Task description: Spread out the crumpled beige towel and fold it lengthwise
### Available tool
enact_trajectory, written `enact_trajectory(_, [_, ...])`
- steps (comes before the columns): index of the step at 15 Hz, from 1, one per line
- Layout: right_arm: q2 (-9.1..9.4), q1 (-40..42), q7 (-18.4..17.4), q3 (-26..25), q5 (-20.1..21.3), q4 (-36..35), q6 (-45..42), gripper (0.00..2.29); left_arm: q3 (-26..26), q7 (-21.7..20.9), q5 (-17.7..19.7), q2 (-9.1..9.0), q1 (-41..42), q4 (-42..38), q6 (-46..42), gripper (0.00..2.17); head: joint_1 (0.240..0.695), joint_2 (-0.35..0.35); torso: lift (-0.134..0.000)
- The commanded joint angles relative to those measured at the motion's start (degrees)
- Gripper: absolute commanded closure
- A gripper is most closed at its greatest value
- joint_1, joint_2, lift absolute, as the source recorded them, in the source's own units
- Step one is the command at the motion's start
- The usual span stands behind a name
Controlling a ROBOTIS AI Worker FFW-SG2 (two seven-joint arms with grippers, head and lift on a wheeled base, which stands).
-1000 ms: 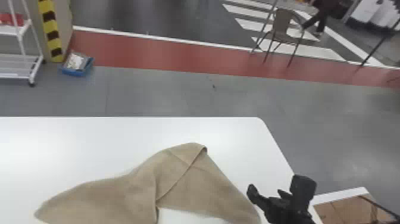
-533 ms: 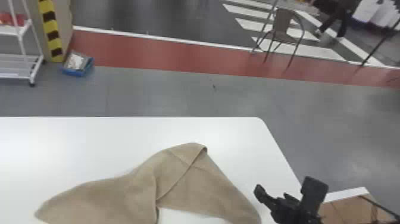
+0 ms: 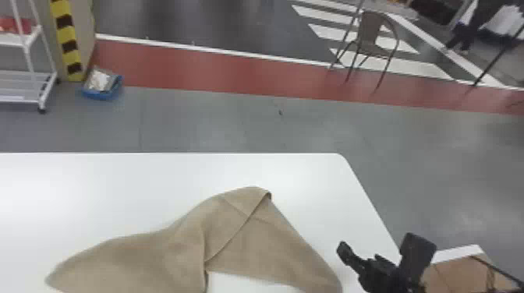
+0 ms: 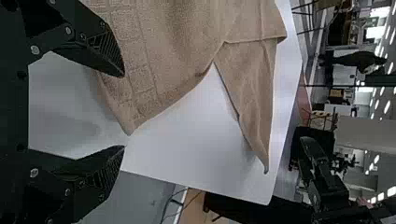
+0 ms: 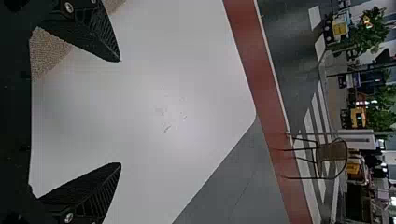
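Two black, flat-fingered claws gaped: the left claw [image 4: 123, 111] near the smooth white table [image 3: 117, 191], the right claw [image 3: 380, 249] by its right edge. The crumpled beige cloth towel [image 3: 156, 261] lay on that table.

Beige towel [image 3: 183, 249] | crumpled, partly folded over | flat on white table [image 3: 117, 187]

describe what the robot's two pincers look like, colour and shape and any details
The left pincer and right pincer are both black. Their wedge-shaped fingers taper toward the tips and carry fine ridges, with small, round, silvery screw heads farther back.
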Motion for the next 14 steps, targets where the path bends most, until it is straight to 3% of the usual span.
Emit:
enact_trajectory(1, [0.05, -0.58, 0.06, -0.34, -0.03, 0.89, -0.06, 0.09, -0.10, 0.04, 0.01, -0.09, -0.55, 0.73, -0.18, 0.42, 0.695, -0.350, 0.000])
enact_trajectory(8, [0.05, -1.81, 0.50, -1.39, -0.29, 2.56, -0.06, 0.09, -0.71, 0.04, 0.01, -0.35, -2.05, 2.84, -0.18, 0.61, 0.695, -0.350, 0.000])
enact_trajectory(10, [0.05, -2.16, 0.68, -1.48, -0.29, 2.91, -0.23, 0.09, -0.45, -0.05, 0.10, -0.35, -2.05, 2.40, -0.18, 1.51, 0.695, -0.350, 0.000])
enact_trajectory(11, [0.05, -2.25, 0.77, -1.48, -0.29, 2.99, -0.23, 0.09, -0.10, 0.04, 0.45, -0.35, -1.96, 1.88, 0.00, 1.84, 0.695, -0.350, 0.000])
enact_trajectory(14, [0.05, -2.78, 0.94, -1.66, -0.20, 3.43, -0.23, 0.09, 4.03, -0.14, 1.59, -0.09, -0.03, -2.17, -0.18, 1.92, 0.695, -0.350, 0.000])
